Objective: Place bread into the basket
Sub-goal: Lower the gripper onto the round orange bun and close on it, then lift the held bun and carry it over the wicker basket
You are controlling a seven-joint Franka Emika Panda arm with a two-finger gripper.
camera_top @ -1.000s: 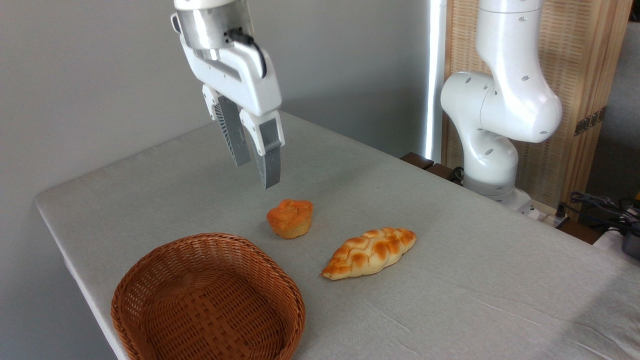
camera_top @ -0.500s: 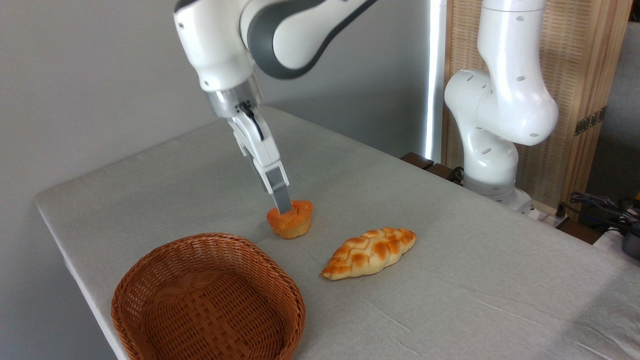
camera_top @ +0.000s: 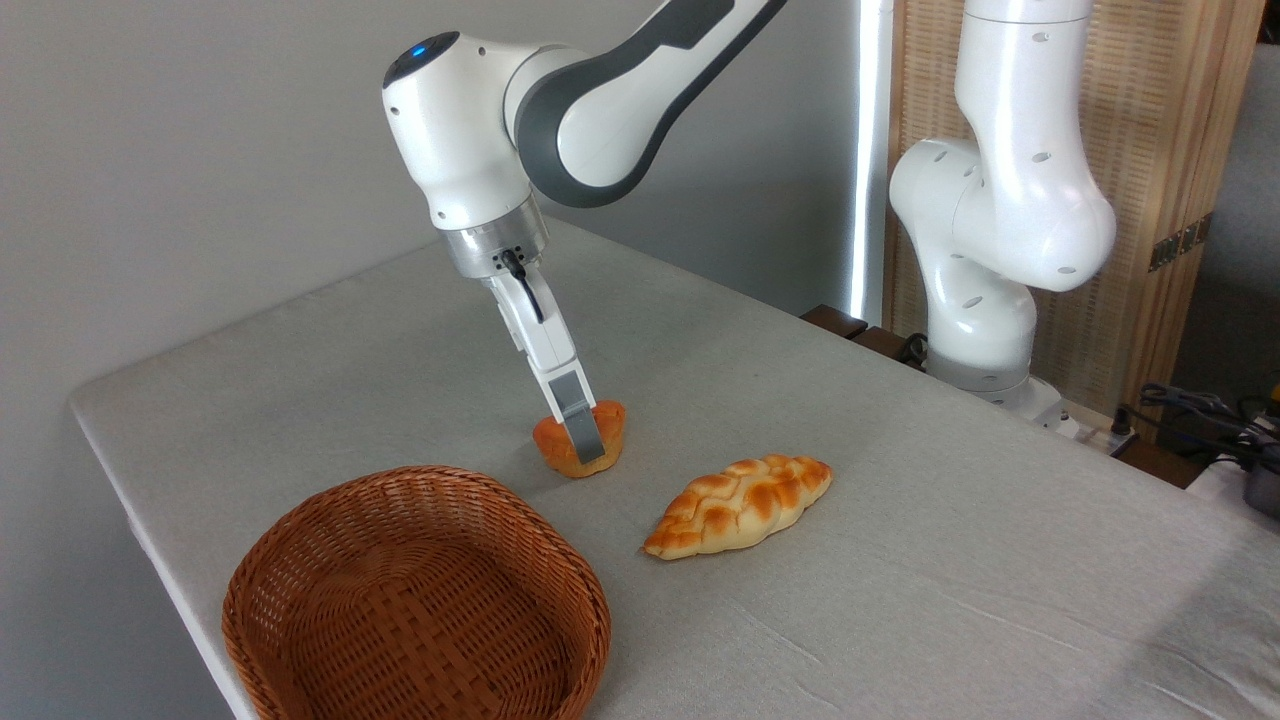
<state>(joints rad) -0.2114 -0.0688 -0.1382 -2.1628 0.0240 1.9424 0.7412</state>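
My hand (camera_top: pixel 583 447) is down on the one small bun (camera_top: pixel 578 446), a finger (camera_top: pixel 579 425) across its front; whether I grip it I cannot tell. The bun sits on the worktop (camera_top: pixel 900 520). One braided loaf (camera_top: pixel 738 505) lies beside my hand, apart. One woven basket (camera_top: pixel 415 598) stands near it, holding nothing.

Bread (camera_top: pixel 608 432) behind basket (camera_top: pixel 300 560), apparently apart.

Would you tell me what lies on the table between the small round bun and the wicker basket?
Nothing: the fixed camera shows only bare grey table between the bun and the basket.
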